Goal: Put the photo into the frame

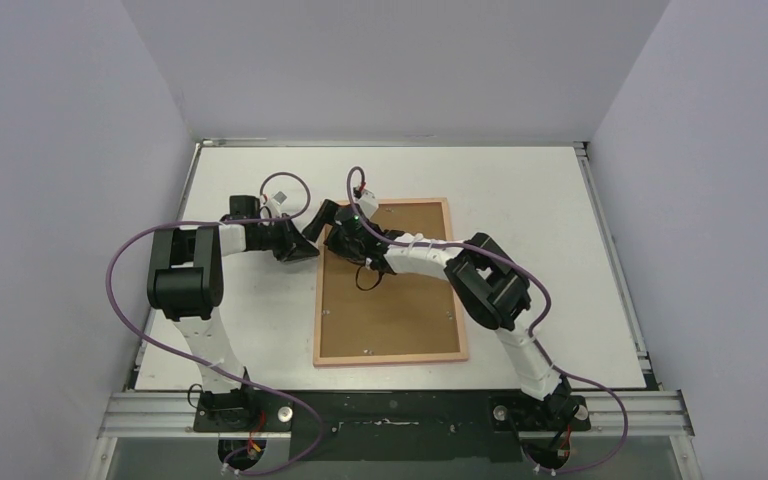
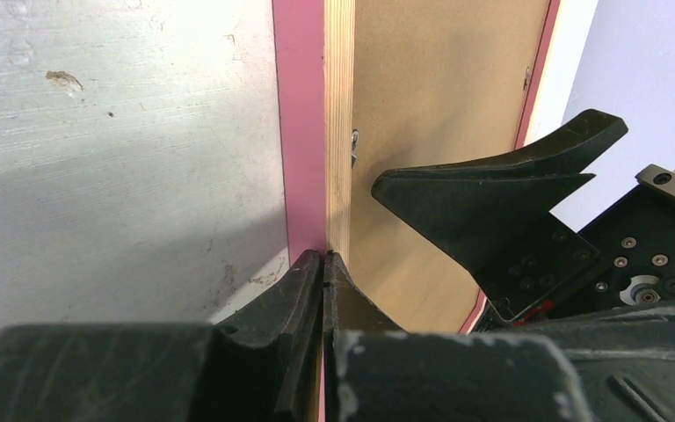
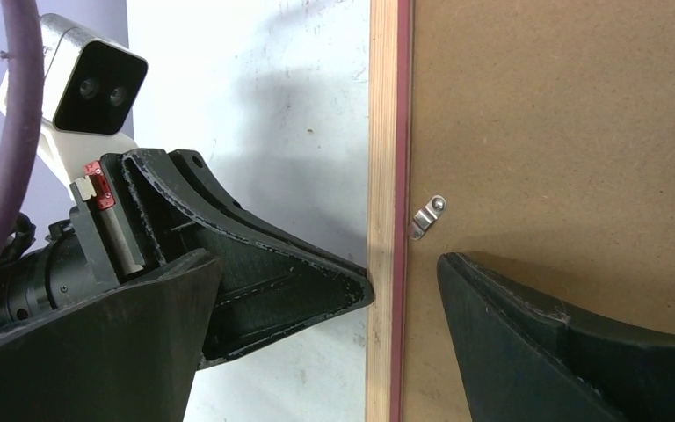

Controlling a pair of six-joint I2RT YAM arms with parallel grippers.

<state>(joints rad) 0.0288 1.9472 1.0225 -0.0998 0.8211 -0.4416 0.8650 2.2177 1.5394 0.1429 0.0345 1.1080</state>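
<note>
Thin pink rectangular picture frame (image 1: 390,358) lying back side up on the white table (image 1: 540,200), at mid-table and closer to the near edge than the far one. A plain brown backing board (image 1: 400,310) sits inside it. Left gripper (image 2: 324,264): fingers closed together, tips against the outer side of the frame's left rail, near its far-left corner. Right gripper (image 1: 346,236): fingers (image 3: 536,334) spread wide, straddling the same rail beside a small metal clip (image 3: 426,215).

One frame (image 1: 390,358), one backing board (image 1: 400,310), one left hand (image 2: 323,262), one right hand (image 1: 347,234).
</note>
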